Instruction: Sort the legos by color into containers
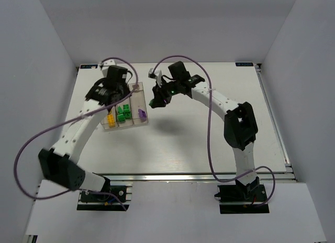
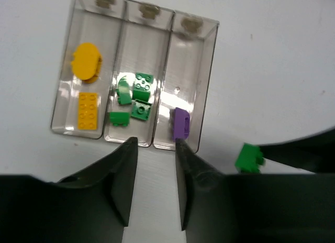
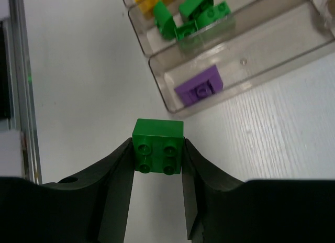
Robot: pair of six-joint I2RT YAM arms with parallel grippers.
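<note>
**White tabletop, one clear tray**

A plain white tabletop [image 1: 178, 148] fills the middle of the frame. Directly on it sits a clear tray [image 1: 138, 99] of three joined bins, upper left of centre, turned slightly askew to the tabletop's edges.

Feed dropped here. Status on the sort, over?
Right gripper shut on green lego, beside the containers. Left gripper open, empty, at their end. It may crowd the drop.

The containers [image 1: 128, 117] are overhung at far left by the left arm [image 1: 84, 120] and flanked rightward by the right pincer [image 3: 157, 148]; the near tabletop [image 1: 183, 148] is left free.
</note>
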